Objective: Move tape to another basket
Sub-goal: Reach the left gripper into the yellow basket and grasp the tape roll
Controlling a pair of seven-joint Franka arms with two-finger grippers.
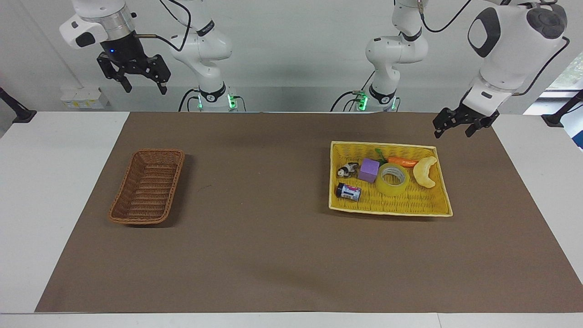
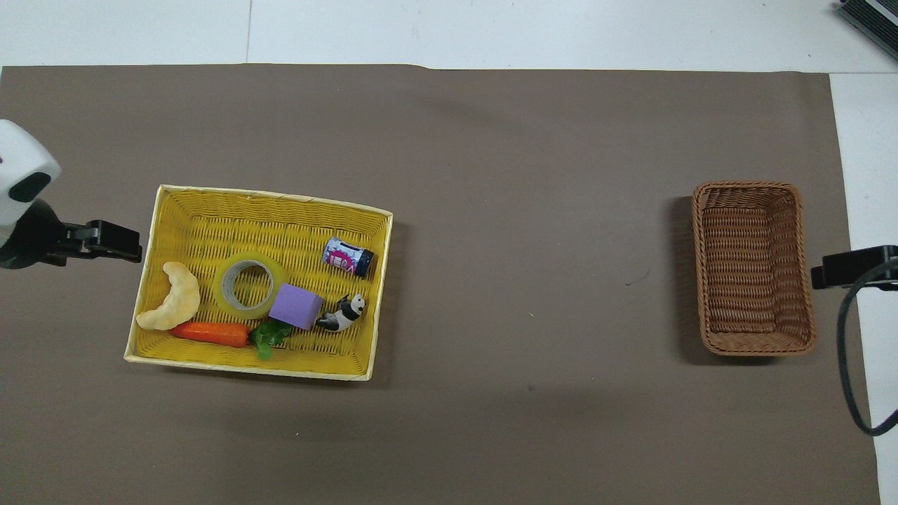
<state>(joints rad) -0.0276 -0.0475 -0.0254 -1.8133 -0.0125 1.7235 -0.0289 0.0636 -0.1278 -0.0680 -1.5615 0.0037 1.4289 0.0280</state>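
Note:
The tape (image 1: 381,183) is a translucent yellow roll lying flat in the yellow tray basket (image 1: 410,201), between a purple cube (image 1: 369,170) and a pale croissant (image 1: 424,171). It also shows in the overhead view (image 2: 223,289). The brown wicker basket (image 1: 146,187) stands empty toward the right arm's end of the table (image 2: 752,266). My left gripper (image 1: 453,131) is open and empty, in the air over the mat beside the tray's corner; it also shows in the overhead view (image 2: 112,242). My right gripper (image 1: 145,86) is open, high above the table edge near the brown basket.
The yellow tray (image 2: 210,224) also holds a carrot (image 2: 209,333), a panda figure (image 2: 342,314) and a small dark can (image 2: 348,257). A brown mat (image 1: 255,237) covers the table between the two baskets.

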